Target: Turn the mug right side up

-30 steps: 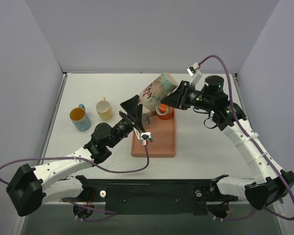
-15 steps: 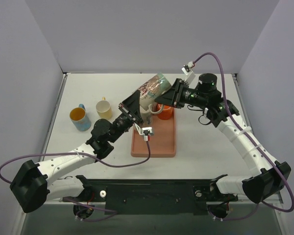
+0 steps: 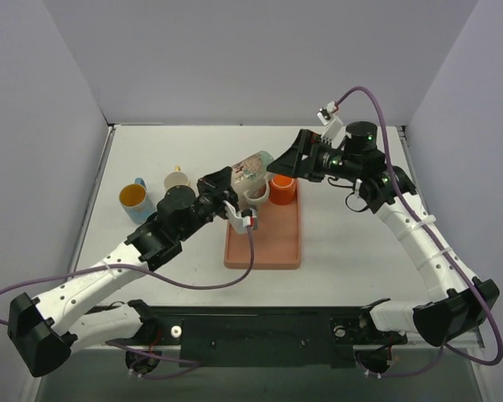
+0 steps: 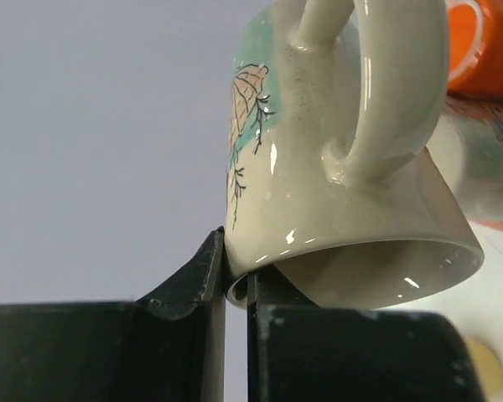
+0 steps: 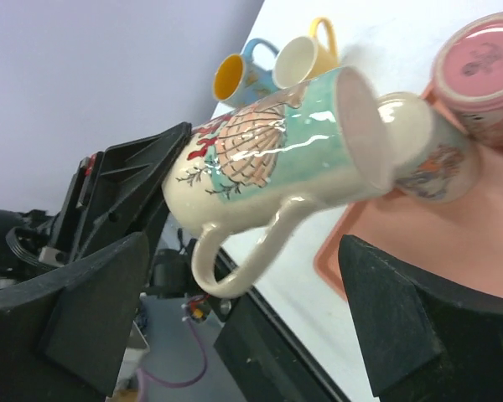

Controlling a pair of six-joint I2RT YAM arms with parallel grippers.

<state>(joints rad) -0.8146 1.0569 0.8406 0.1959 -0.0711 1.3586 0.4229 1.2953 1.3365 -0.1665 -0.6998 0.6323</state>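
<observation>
The mug [image 3: 253, 167] is cream with a teal band and a seashell and coral pattern. It hangs tilted almost on its side above the far left corner of the orange tray [image 3: 268, 239]. My left gripper [image 3: 226, 186] is shut on the mug's rim. In the left wrist view, one finger of the left gripper [image 4: 237, 260] sits inside the mouth of the mug [image 4: 335, 167] and the other outside. My right gripper [image 3: 287, 159] stands open just right of the mug's base, apart from it. In the right wrist view the mug [image 5: 268, 151] lies between the wide fingers of the right gripper [image 5: 243, 243], handle down.
On the tray stand an orange cup [image 3: 282, 189], a pink upside-down mug [image 5: 478, 71] and a patterned cup [image 5: 427, 151]. A blue mug with a yellow inside [image 3: 136, 201] and a yellow mug [image 3: 178, 186] stand on the table to the left.
The left gripper has shut on the mug's rim. The right gripper has opened and let go of the mug. The mug has come lower and tipped toward the left arm.
</observation>
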